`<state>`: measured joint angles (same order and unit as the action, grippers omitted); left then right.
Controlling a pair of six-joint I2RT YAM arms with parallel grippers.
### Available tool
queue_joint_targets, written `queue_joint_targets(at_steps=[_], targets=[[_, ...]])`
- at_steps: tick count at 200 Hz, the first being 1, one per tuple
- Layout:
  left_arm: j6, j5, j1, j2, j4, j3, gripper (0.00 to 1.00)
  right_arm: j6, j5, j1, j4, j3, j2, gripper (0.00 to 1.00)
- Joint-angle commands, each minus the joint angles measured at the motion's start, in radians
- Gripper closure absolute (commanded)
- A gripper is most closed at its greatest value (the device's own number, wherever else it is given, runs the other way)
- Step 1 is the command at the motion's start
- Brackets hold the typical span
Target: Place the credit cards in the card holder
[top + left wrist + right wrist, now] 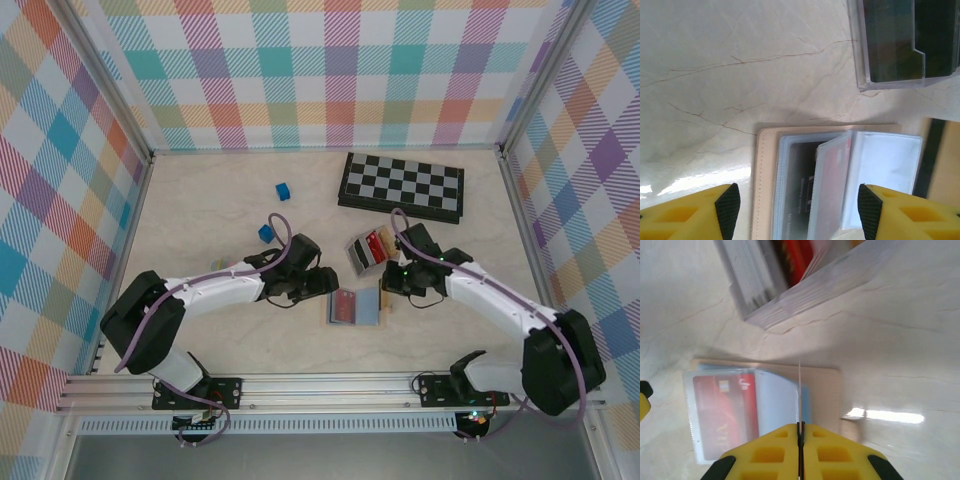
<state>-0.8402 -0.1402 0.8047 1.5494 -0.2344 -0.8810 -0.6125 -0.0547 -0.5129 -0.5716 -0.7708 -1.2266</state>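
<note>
The tan card holder (372,307) lies open on the table between the arms, its clear sleeves facing up. In the left wrist view, one sleeve of the card holder (762,185) holds a black credit card (799,180) and another a red credit card (834,182). My left gripper (799,212) hangs open over it, one finger on each side. My right gripper (800,430) is shut on a thin pale credit card (799,390), seen edge-on and standing upright over the blue-grey sleeves next to the red card (725,410). From above, the left gripper (322,285) and right gripper (386,290) flank the wallet.
A clear plastic case (366,250) with more red and pale cards stands just behind the wallet, also close in the right wrist view (790,295). A folded chessboard (402,186) lies at the back right. Two blue cubes (283,190) (266,233) sit at the back left.
</note>
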Motion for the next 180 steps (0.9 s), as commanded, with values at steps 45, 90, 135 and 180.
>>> queue_joint_targets(at_steps=[45,90,135,180], targets=[[0.023,-0.119,0.013,0.050,0.085,0.009,0.35,-0.079,-0.284,0.001,0.229,0.091,0.036,0.92],[0.036,-0.154,0.014,0.122,0.090,0.014,0.40,-0.121,-0.381,-0.003,0.396,0.160,-0.090,0.93],[0.050,-0.134,0.013,0.157,0.073,0.026,0.52,-0.132,-0.403,-0.003,0.470,0.189,-0.157,0.92],[0.052,-0.139,0.014,0.199,0.073,0.026,0.63,-0.119,-0.369,-0.004,0.457,0.194,-0.206,0.94]])
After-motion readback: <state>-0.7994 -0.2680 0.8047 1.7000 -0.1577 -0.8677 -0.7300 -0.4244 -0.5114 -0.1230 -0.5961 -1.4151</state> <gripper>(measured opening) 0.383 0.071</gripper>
